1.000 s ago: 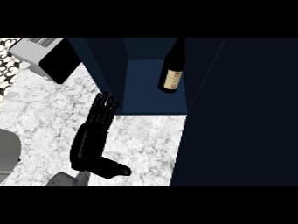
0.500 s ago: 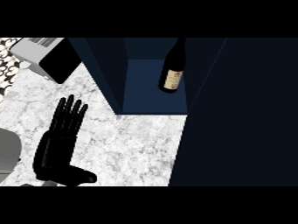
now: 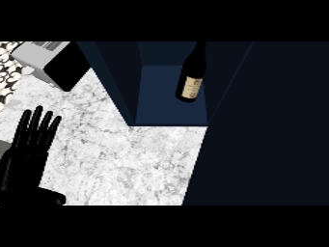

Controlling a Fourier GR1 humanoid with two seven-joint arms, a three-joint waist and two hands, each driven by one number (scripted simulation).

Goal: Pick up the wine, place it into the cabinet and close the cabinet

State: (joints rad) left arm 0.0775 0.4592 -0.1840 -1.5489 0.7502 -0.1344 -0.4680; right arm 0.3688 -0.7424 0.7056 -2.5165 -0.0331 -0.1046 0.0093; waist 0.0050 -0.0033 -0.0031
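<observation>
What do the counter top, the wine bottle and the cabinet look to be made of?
Counter top: looks like polished marble or stone, white with grey veining. Wine bottle: probably dark glass, near-black with a pale paper-like label. Cabinet: flat, matte navy panels, perhaps painted wood or laminate; the look leaves it open.

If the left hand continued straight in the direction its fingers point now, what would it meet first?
The left hand points up the view, slightly right. Bare marble counter lies ahead, then probably the grey and black appliance. The hand's height is unclear, so it might pass above it.
</observation>
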